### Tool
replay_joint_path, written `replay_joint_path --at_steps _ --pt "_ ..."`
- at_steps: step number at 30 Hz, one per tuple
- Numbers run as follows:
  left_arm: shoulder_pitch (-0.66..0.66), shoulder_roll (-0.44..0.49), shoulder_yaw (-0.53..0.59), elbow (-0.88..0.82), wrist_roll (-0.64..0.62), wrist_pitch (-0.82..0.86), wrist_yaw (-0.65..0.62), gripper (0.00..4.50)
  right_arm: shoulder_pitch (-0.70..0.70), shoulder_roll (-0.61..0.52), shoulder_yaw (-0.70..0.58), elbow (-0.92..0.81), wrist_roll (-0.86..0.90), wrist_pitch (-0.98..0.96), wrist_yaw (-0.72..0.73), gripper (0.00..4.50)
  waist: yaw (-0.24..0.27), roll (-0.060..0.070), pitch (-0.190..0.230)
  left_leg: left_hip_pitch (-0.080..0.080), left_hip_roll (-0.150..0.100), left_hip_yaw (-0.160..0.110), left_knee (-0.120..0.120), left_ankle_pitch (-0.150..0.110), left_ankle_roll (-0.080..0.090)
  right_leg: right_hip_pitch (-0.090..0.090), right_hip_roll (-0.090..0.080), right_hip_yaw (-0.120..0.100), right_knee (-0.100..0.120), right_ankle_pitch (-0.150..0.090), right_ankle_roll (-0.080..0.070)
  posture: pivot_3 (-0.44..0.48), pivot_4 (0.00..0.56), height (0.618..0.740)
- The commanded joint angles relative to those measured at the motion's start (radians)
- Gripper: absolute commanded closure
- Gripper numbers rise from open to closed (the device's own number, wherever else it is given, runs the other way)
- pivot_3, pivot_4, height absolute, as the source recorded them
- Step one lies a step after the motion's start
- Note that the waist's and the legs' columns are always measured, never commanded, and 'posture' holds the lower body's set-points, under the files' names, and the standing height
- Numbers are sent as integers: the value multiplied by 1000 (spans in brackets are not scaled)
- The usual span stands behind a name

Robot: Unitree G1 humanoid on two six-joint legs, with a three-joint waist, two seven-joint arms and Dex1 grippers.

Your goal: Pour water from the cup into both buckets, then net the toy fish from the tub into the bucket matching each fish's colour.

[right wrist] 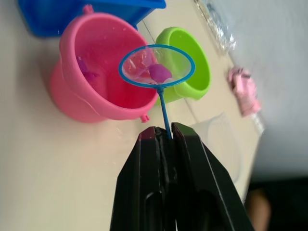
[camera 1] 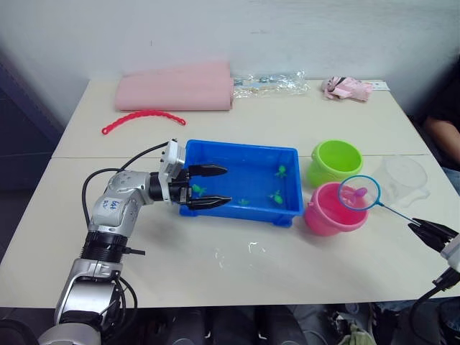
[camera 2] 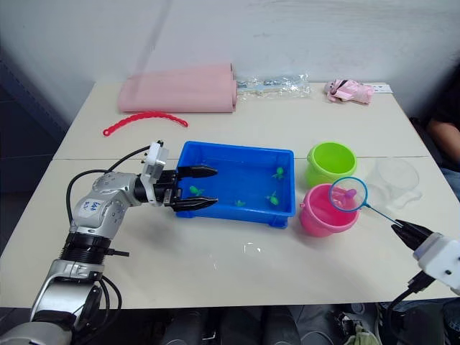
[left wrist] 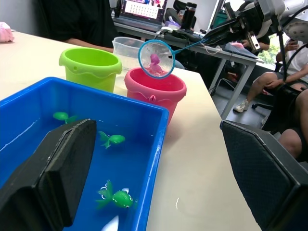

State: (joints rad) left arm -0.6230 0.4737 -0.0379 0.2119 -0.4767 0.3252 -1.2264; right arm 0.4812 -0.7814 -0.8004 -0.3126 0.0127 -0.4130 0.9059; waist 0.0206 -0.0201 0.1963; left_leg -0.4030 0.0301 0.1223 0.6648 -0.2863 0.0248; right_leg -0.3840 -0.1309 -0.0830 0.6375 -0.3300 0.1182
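The blue tub (camera 1: 237, 147) holds water and several green toy fish (camera 1: 276, 196). My left gripper (camera 1: 214, 187) is open at the tub's left end, one finger over the water and the other outside the front wall. To the tub's right stand the lime green bucket (camera 1: 335, 162) and the pink bucket (camera 1: 327, 215). The net (camera 1: 359, 192) hovers over the pink bucket's rim with a pink fish (right wrist: 160, 72) in it. My right gripper (right wrist: 163, 132) is shut on its thin handle. A second pink fish (right wrist: 84, 67) lies in the pink bucket. The clear cup (camera 1: 404, 176) stands just right of the buckets.
At the table's back lie a pink roll (camera 1: 176, 90), a red beaded strip (camera 1: 142, 118), a clear plastic bag (camera 1: 269, 84) and a small pink bundle (camera 1: 347, 88). A person (camera 1: 445, 115) sits at the table's right edge.
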Motion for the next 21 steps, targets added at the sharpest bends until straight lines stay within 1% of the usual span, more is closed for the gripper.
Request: replay_joint_path --at_steps 1,3,7,9,12,14,15,17,21 --pt "-9 -1 15 -12 -4 -17 -5 33 -17 -55 -38 75 -187 -236 -99 4500 -1 0 0 0 0 0 0 0 0 0 0 0 0 0 0 0 150 740" --pt "-8 -1 15 -14 -5 -15 -4 33 -35 -83 -44 119 -251 -311 -146 4500 -1 0 0 0 0 0 0 0 0 1 0 0 0 0 0 0 150 740" --pt "-8 -3 15 -16 -8 -10 -1 33 -49 -136 -37 192 -330 -393 -216 4500 -1 0 0 0 0 -1 0 0 -1 1 0 0 -1 0 0 0 150 740" --pt "-9 -4 17 -15 -8 -10 1 33 -67 -159 -24 209 -348 -439 -254 4500 -2 0 0 1 0 -1 0 0 -1 2 0 -1 -1 0 0 0 150 740" --pt "-7 -4 20 -15 -10 -12 4 33 -88 -179 -29 220 -431 -499 -315 4500 -5 0 0 1 0 -1 0 1 -1 2 0 -1 -1 0 0 0 150 740" --pt "-5 -5 21 -15 -9 -13 5 33 -84 -191 -30 234 -470 -507 -334 4500 -6 0 0 1 0 -2 0 1 -1 3 0 -1 -1 0 0 0 150 740" --pt "-4 -5 22 -15 -9 -14 6 33 -78 -190 -17 237 -445 -469 -322 4500 -6 0 0 1 0 -2 0 1 -1 3 0 -1 -1 0 0 0 150 740" --pt "-1 -6 23 -15 -9 -15 9 33 -78 -196 2 219 -426 -462 -326 4500 -7 0 0 1 0 -2 0 1 -1 4 0 -2 -2 0 0 0 150 740" --pt "7 -8 25 -23 -12 -15 16 33 -79 -206 1 210 -455 -483 -350 4500 -12 0 0 2 0 -3 0 1 -1 5 0 -2 -2 0 0 0 150 740"
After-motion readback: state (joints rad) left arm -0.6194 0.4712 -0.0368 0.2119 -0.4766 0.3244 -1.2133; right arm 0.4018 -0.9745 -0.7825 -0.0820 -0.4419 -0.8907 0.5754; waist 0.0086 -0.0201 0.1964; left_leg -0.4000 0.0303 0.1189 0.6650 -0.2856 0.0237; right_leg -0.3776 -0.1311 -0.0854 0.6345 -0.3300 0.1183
